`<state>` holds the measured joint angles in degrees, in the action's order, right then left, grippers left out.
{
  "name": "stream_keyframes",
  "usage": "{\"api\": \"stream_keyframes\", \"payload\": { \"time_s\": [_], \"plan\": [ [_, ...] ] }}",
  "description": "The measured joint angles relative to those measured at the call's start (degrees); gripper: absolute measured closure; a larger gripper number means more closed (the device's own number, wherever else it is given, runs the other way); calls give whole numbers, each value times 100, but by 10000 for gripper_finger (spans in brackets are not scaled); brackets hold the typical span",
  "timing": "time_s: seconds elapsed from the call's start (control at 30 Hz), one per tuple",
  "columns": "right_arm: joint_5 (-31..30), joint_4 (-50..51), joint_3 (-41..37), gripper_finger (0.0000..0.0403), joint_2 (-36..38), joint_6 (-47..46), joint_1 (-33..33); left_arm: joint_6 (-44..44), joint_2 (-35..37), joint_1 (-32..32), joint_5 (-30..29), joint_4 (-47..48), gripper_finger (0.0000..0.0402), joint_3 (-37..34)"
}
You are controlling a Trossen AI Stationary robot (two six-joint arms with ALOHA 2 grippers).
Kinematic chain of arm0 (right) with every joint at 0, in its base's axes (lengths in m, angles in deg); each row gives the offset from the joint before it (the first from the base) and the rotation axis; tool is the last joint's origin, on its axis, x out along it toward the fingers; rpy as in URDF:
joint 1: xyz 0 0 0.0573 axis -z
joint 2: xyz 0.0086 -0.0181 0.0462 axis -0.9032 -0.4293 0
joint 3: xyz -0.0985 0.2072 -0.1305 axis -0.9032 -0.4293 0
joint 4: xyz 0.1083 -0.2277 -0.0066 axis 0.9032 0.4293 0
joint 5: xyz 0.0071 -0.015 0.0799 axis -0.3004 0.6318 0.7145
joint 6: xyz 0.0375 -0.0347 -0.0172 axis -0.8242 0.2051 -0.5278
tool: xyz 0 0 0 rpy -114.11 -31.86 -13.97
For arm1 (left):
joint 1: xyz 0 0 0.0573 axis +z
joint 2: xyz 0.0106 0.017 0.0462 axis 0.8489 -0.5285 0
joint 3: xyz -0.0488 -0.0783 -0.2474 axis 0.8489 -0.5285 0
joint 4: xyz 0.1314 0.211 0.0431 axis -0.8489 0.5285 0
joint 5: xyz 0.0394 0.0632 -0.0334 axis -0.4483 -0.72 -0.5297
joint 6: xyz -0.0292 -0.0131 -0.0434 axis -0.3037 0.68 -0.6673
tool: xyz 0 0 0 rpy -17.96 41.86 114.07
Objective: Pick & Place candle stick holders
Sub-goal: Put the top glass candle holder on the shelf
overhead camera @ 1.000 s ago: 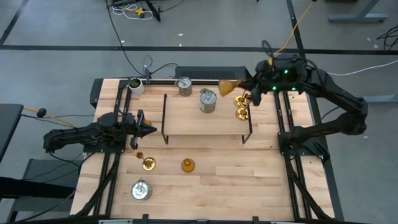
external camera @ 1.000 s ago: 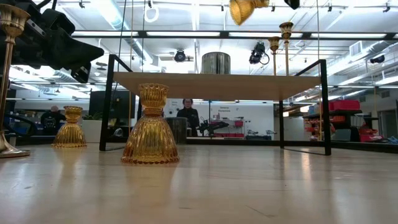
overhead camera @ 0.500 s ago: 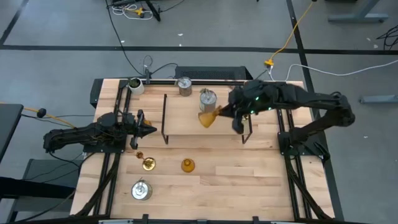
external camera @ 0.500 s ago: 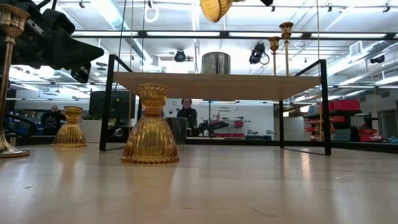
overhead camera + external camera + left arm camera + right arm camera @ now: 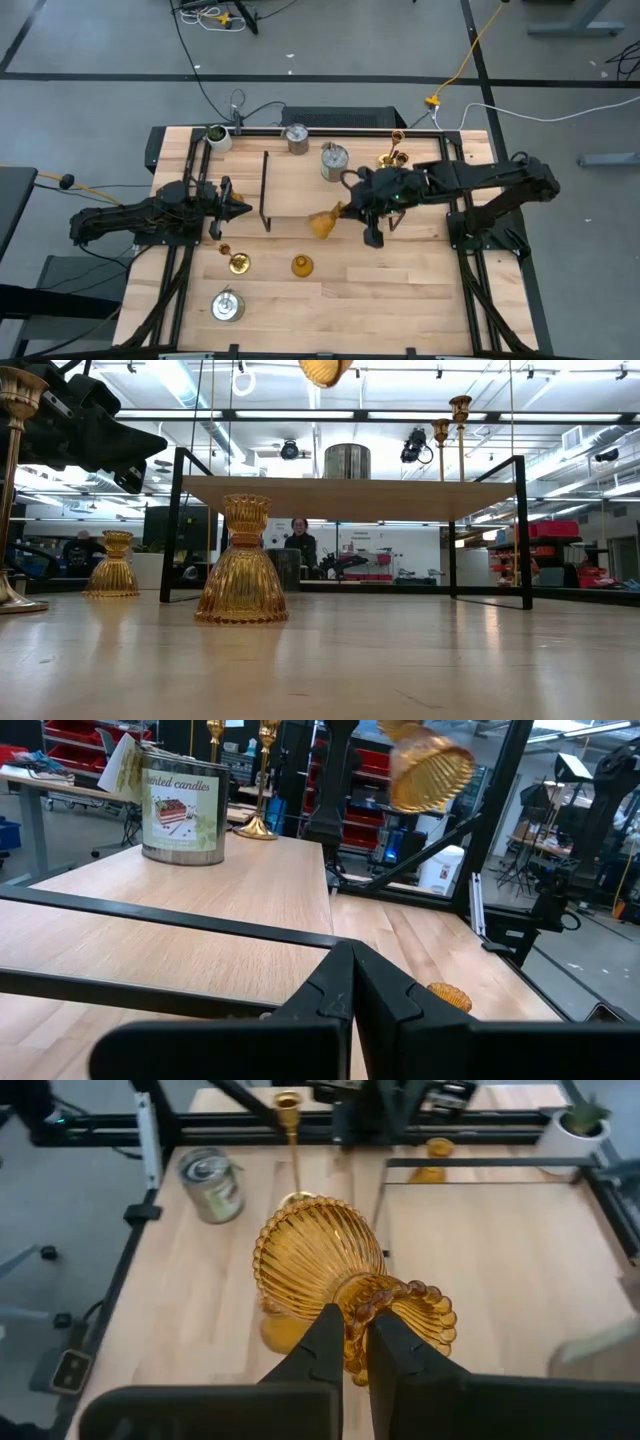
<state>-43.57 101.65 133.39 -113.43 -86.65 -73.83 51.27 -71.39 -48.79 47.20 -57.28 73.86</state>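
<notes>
An amber ribbed candle stick holder (image 5: pixel 322 222) hangs in the air over the near edge of the wooden rack (image 5: pixel 300 190), with my right gripper (image 5: pixel 340 211) shut on it; it also shows in the low view (image 5: pixel 325 369). My left gripper (image 5: pixel 240 208) waits shut and level at the rack's left side, touching nothing. A silver can holder (image 5: pixel 334 162) and two tall brass holders (image 5: pixel 392 158) stand on the rack. On the table stand another amber holder (image 5: pixel 301 265), a brass one (image 5: pixel 238 263) and a silver can (image 5: pixel 227 305). My right gripper pinches the amber holder between its two fingers at the narrow neck (image 5: pixel 352 1306), between the ribbed bell base (image 5: pixel 310 1260) and the beaded top rim (image 5: pixel 425 1318). The fingers slant down from the table's right side. The holder is lifted clear and lies tilted, base pointing away from the fingers.
A silver can (image 5: pixel 296 138) and a whitish cup with green contents (image 5: pixel 217 136) stand at the far edge behind the rack. The rack's black wire sides (image 5: pixel 266 190) rise at its ends. Bare wood lies near the table's front right (image 5: pixel 400 290).
My right gripper has swung from the table's far right corner toward the left and near side, across the rack, sinking a little and rolling. The amber holder has travelled with it, staying clear of everything, its base now turned toward the near left.
</notes>
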Motion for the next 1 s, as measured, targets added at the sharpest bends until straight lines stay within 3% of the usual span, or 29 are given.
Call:
{"api": "stream_keyframes", "payload": {
  "time_s": [0.33,1.0],
  "plan": [
    [-245,-1,0,392,-2,276,-468,2,0,0,0,0,394,-2],
    [-304,326,0,392,-2,324,-490,2,0,0,0,0,394,-2]
  ]
}}
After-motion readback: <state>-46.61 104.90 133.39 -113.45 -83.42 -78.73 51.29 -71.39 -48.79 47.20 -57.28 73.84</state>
